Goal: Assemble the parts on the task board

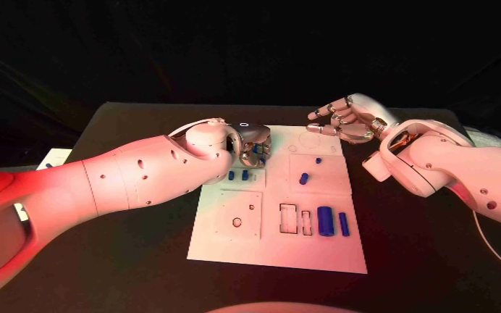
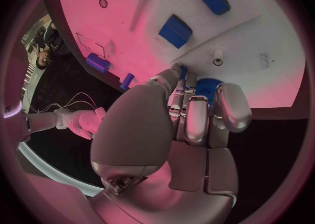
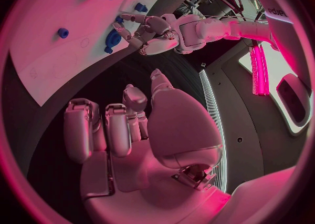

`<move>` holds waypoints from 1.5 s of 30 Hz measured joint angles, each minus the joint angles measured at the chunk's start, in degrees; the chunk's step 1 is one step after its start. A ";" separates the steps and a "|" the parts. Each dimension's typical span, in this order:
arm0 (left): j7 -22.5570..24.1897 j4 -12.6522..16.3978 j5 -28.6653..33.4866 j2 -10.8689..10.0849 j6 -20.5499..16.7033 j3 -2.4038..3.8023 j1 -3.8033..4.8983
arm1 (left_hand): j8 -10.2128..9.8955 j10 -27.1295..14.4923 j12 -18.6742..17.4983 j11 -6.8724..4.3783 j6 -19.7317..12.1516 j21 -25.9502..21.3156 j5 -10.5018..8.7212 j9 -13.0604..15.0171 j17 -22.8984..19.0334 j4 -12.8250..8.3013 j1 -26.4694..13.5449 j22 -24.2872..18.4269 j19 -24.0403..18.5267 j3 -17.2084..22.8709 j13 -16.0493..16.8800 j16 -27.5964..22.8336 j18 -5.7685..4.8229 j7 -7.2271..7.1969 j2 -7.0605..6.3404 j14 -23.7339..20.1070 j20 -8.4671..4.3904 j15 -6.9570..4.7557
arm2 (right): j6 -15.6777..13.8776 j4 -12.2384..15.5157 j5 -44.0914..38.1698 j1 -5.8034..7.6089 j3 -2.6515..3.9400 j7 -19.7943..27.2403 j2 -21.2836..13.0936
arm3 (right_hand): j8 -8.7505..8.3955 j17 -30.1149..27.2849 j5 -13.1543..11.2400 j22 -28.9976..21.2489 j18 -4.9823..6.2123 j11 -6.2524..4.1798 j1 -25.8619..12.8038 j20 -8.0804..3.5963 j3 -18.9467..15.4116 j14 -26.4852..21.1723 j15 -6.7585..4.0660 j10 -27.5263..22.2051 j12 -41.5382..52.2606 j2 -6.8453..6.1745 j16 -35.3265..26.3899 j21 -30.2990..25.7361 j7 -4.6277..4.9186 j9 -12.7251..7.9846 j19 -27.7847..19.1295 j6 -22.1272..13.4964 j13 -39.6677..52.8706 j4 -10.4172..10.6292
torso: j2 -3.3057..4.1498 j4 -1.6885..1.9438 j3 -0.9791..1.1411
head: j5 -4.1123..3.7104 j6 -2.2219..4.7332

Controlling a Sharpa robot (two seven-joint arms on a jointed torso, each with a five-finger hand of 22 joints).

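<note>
No writing on the board [image 1: 313, 251] can be read. The left hand [image 1: 248, 144] is over the board's far left corner, fingers [image 2: 197, 124] curled down onto a round blue part [image 2: 209, 85] there; whether it grips the part I cannot tell. Two small blue blocks [image 2: 176, 31] lie just beside the hand. The right hand [image 1: 347, 119] hovers past the board's far right edge, fingers curled in, holding nothing. A blue peg [image 1: 304, 178] stands mid-board, and two blue bars [image 1: 326, 219] lie near the right edge
</note>
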 measured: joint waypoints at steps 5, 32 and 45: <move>-0.04 -0.11 -0.08 0.14 0.03 0.04 -0.09 | 0.00 1.47 -0.61 -0.37 1.25 0.98 0.00 -0.09 -0.23 -0.78 -0.35 0.89 0.09 1.70 -0.01 0.00 0.01 -0.21 0.35 -0.18 -0.09 -0.24 | 0.00 0.00 0.00 0.00 0.00 0.00 0.00 | 0.00 0.00 0.00 0.00 0.00 0.00 0.00 0.00 0.00 0.00 0.00 0.00 0.00 0.00 0.00 0.00 0.00 0.00 0.00 0.00 0.00 0.00 | 0.00 0.00 0.02 | -0.06 -0.04; 1.06 4.66 1.48 -4.47 -4.39 1.61 -0.59 | -2.18 3.17 -5.14 0.19 3.01 3.74 -0.05 -1.08 -2.20 -5.11 -2.36 3.82 0.08 9.03 -0.23 0.45 -0.64 0.51 -0.24 -0.02 -0.08 -0.41 | 0.00 -0.09 0.00 -0.02 0.00 0.02 0.03 | 0.00 -0.02 0.00 -0.01 0.00 0.00 0.00 0.00 0.00 0.00 0.00 0.00 0.00 0.00 0.00 0.00 0.00 0.03 0.00 0.00 0.00 0.00 | -0.07 0.04 -0.01 | -0.15 0.20; 1.02 8.78 5.31 -11.05 -7.17 2.54 -0.58 | -2.18 3.58 -5.14 0.19 3.41 5.32 -0.05 -1.09 -2.83 -5.26 -2.79 3.96 0.28 9.18 -0.17 0.45 -0.62 0.51 -0.68 -0.02 0.12 -0.40 | 0.00 -0.21 0.03 -0.13 0.00 0.02 -0.05 | 0.00 -0.03 0.00 0.03 0.00 0.00 0.01 0.00 0.00 0.00 0.00 0.00 0.00 0.01 0.00 0.00 0.00 0.03 0.00 0.00 0.01 0.00 | -0.17 0.43 0.08 | -0.15 0.32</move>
